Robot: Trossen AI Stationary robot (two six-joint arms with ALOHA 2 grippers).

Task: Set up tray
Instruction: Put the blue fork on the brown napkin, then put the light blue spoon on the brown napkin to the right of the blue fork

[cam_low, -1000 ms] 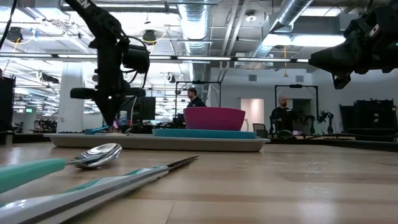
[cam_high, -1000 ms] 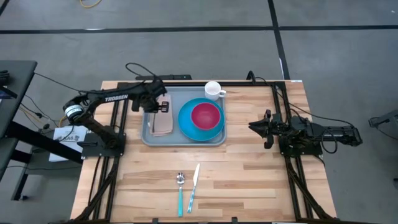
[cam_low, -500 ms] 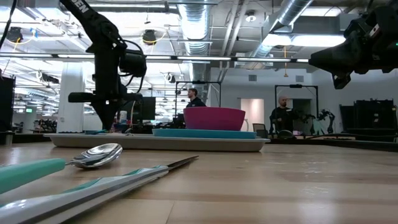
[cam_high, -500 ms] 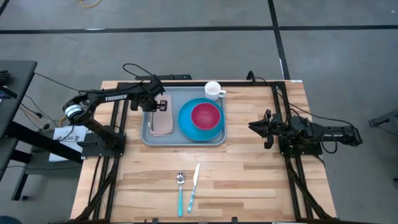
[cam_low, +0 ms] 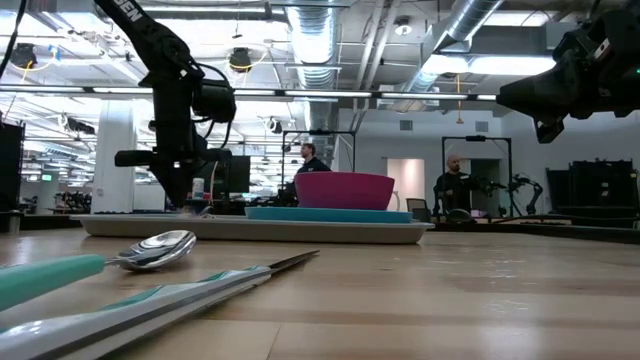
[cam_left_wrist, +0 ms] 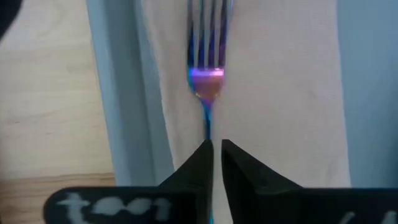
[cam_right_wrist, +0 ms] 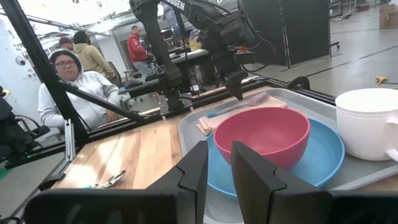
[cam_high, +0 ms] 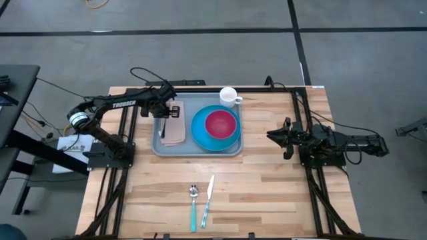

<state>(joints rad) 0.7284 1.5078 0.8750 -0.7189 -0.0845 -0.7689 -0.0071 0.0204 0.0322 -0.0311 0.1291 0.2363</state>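
The light-grey tray (cam_high: 200,151) lies at the table's far middle, also low in the low view (cam_low: 250,228). In its left part lies the tan napkin (cam_high: 176,133), and on the napkin lies a fork (cam_left_wrist: 207,81) with a teal handle (cam_right_wrist: 227,110). A blue plate (cam_high: 200,139) with a pink bowl (cam_high: 221,124) fills the tray's right part. My left gripper (cam_left_wrist: 217,149) stands over the napkin (cam_high: 165,113), pointing down, almost shut over the fork. My right gripper (cam_high: 270,137) waits at the table's right, its fingers a narrow gap apart (cam_right_wrist: 219,162). My left gripper is opening over the fork's thin neck (cam_left_wrist: 209,132), just behind the tines. It comes from above, pointing down, with the fingers across the fork. The fork lies flat on the napkin (cam_left_wrist: 280,93), tines toward the table's far edge.
A white mug (cam_high: 229,97) stands on the tray's far right corner. A spoon (cam_high: 193,203) and a knife (cam_high: 207,199), both teal-handled, lie near the near edge. Bare wood stretches between them and the tray. People show in the room behind.
My left gripper has moved a little toward the table's far edge over the napkin and sunk slightly. The right arm has kept still.
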